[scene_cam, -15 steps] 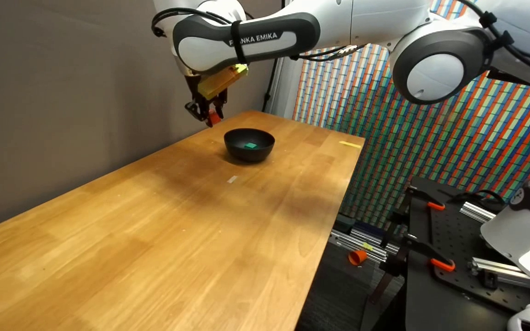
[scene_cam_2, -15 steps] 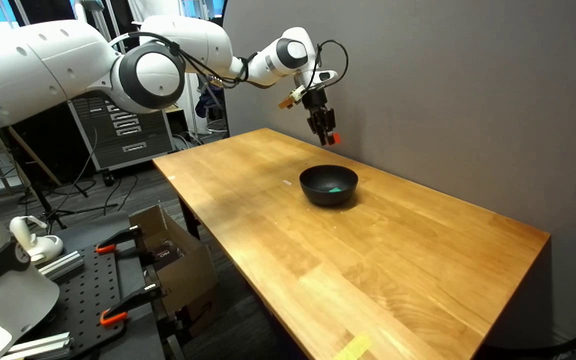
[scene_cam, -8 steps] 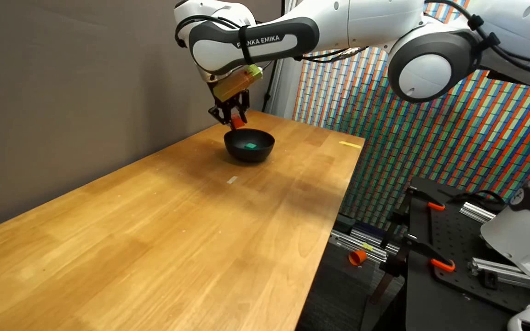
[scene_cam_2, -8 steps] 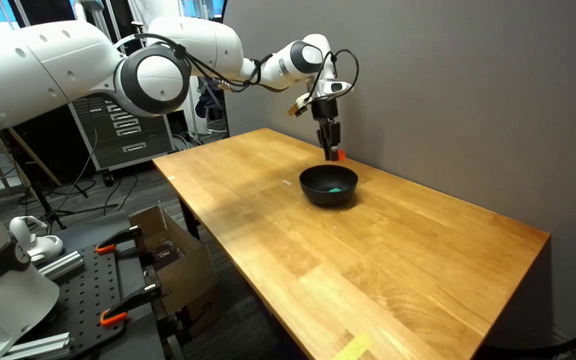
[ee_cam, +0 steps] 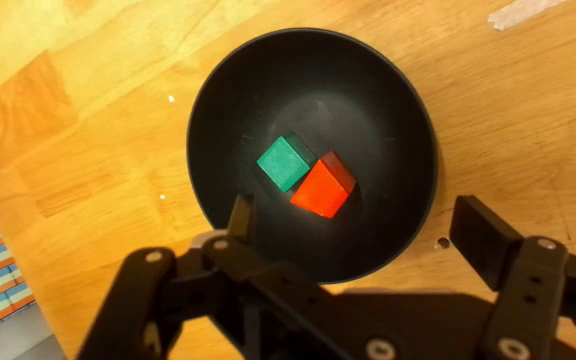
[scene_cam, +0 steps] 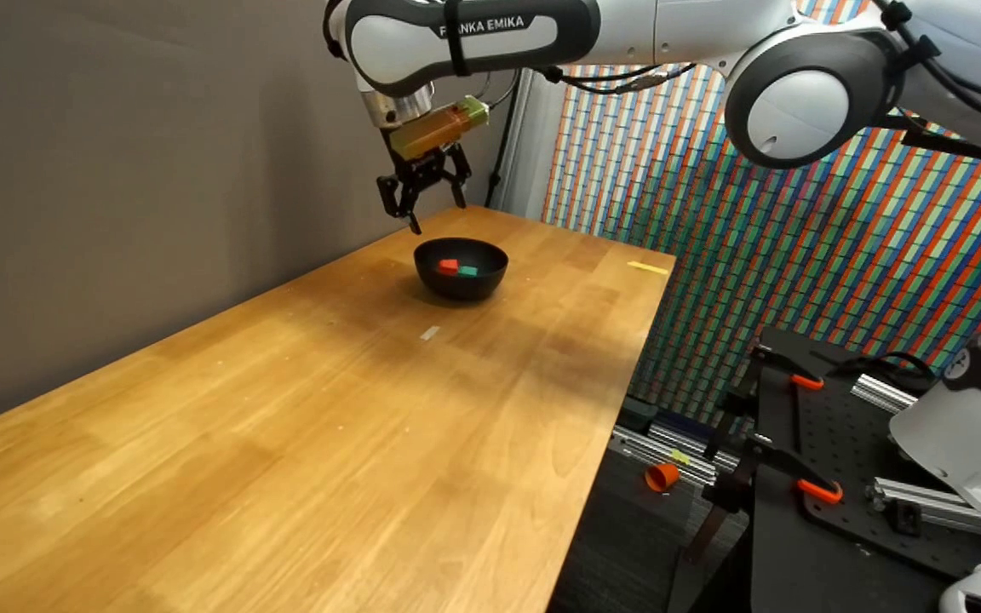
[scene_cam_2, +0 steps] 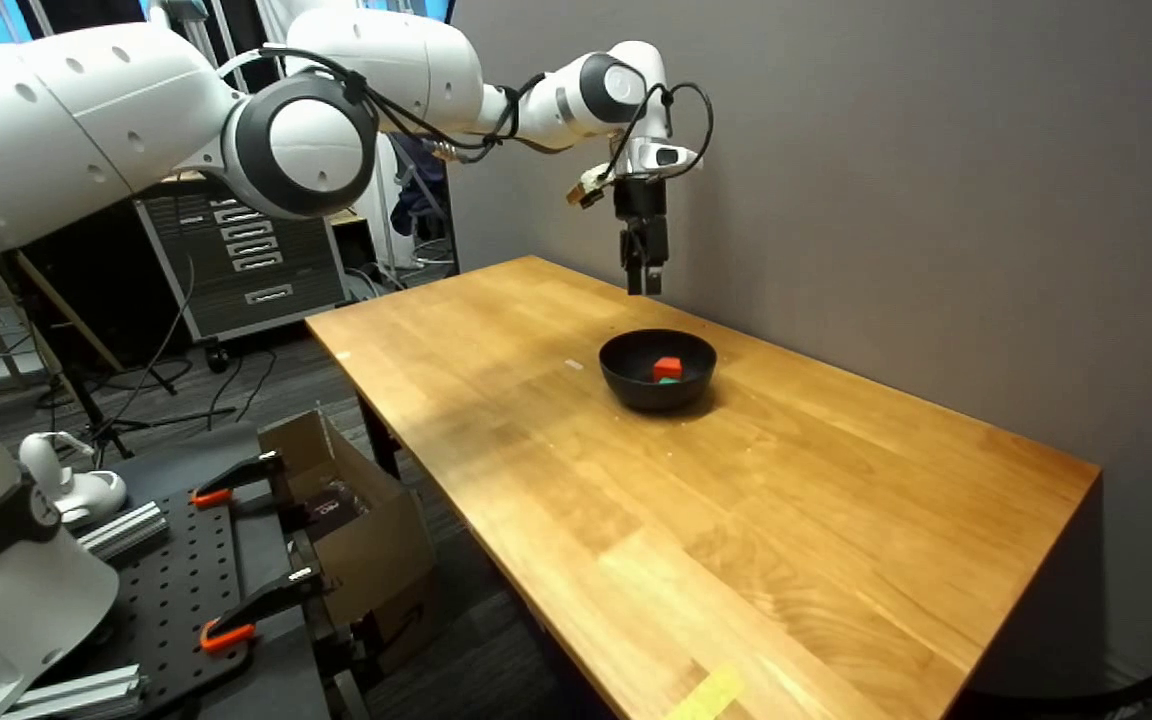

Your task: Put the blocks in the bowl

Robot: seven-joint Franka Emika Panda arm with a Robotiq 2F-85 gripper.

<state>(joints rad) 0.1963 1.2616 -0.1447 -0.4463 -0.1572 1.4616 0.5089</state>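
Observation:
The black bowl [ee_cam: 318, 250] stands upright on the wooden table, seen in both exterior views and the wrist view. Inside it lie the red block [ee_cam: 324, 186] and the green block [ee_cam: 285, 162], side by side and seemingly touching at the bowl's bottom. In an exterior view the red block [scene_cam_2: 667, 368] partly covers the green block [scene_cam_2: 668, 380]. My gripper [scene_cam: 438, 216] hangs above the bowl, toward its wall side, pointing down. Its jaws are spread wide with nothing between them, the fingers [ee_cam: 485, 240] apart from both blocks.
The wooden table [scene_cam: 303, 409] runs along a grey wall [scene_cam_2: 886, 200] close behind the gripper. Bits of tape, one whitish [scene_cam: 429, 332] and one yellow [scene_cam: 648, 267], stick to the tabletop. A cardboard box [scene_cam_2: 376, 540] sits on the floor beside the table.
My gripper carried the red block over the bowl and let go of it. The block now rests in the bowl beside the green one, and the opened gripper has risen slightly.

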